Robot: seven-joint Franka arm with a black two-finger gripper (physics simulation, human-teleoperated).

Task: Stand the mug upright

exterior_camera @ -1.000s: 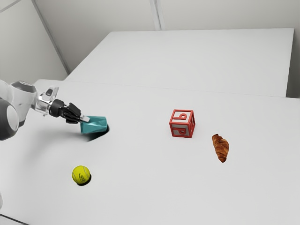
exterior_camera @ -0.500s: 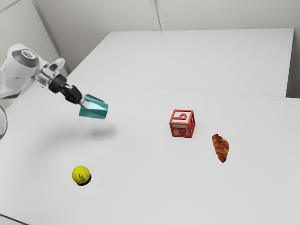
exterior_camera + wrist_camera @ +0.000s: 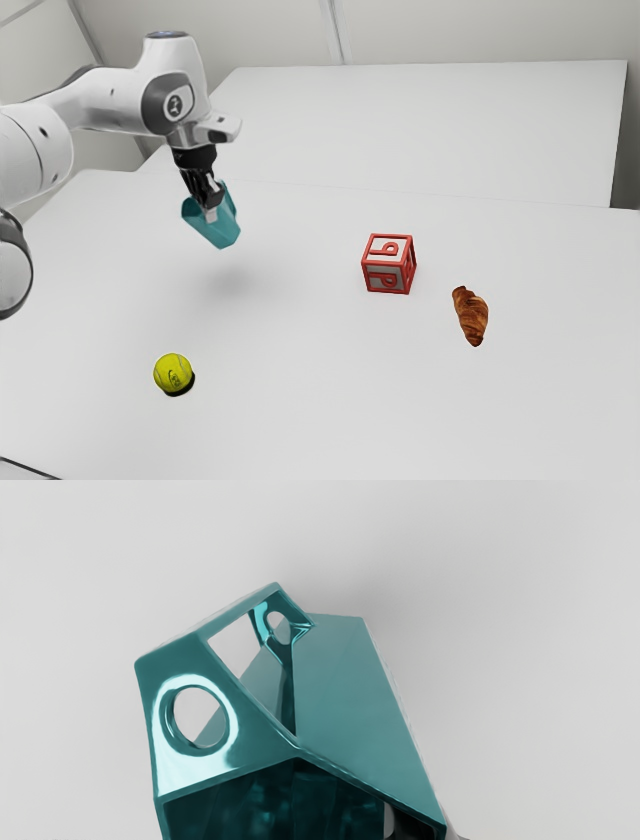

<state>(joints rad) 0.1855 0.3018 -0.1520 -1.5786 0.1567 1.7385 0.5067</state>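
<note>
Teal faceted mug (image 3: 226, 230) is off the white table (image 3: 330, 390), held aloft and tilted, with the black two-finger gripper (image 3: 210, 208) clenched on its wall. The lift looks achieved; levelling it mouth-up, lowering it onto its base and releasing it seem left

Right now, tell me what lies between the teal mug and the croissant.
The exterior view shows the red-framed letter block standing between the held-up teal mug and the croissant.

The white surface (image 3: 450, 420) is softly lit and bordered on its far side by a pale panel (image 3: 420, 130); grey walls (image 3: 480, 30) are seen behind.
</note>
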